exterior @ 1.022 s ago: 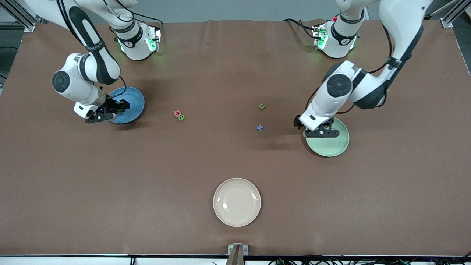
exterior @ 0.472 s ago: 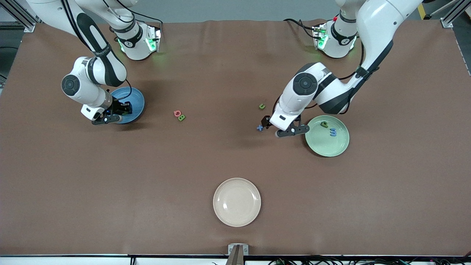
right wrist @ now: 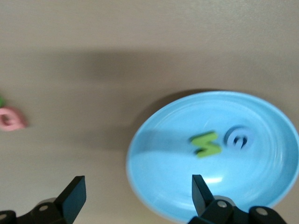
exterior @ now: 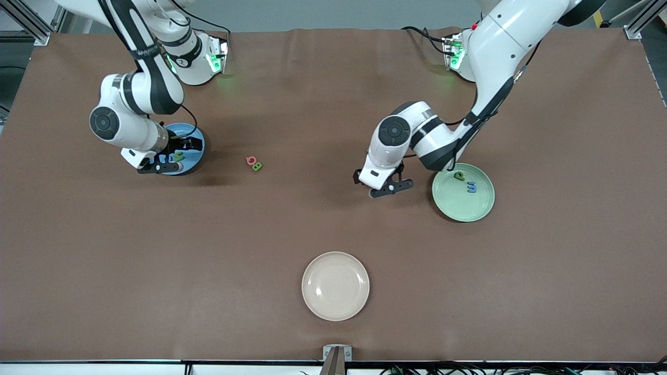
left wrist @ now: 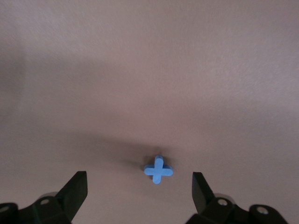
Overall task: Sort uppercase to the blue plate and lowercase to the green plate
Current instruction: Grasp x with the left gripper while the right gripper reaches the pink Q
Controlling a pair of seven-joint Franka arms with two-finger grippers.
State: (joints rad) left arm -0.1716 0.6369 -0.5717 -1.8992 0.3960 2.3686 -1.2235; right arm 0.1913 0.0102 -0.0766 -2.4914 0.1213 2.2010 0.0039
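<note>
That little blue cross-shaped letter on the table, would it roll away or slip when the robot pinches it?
The blue x lies flat on the brown table, so it probably won't roll. It looks like thin foam, likely very light and a bit squashy, so it may shift if nudged. The left gripper is open, with the letter between its fingers; its small size leaves little to pinch.

N (exterior: 178,155) and G (right wrist: 238,138) on blue plate (exterior: 195,136), p (exterior: 459,176) and m (exterior: 471,187) on green plate (exterior: 464,211)
</note>
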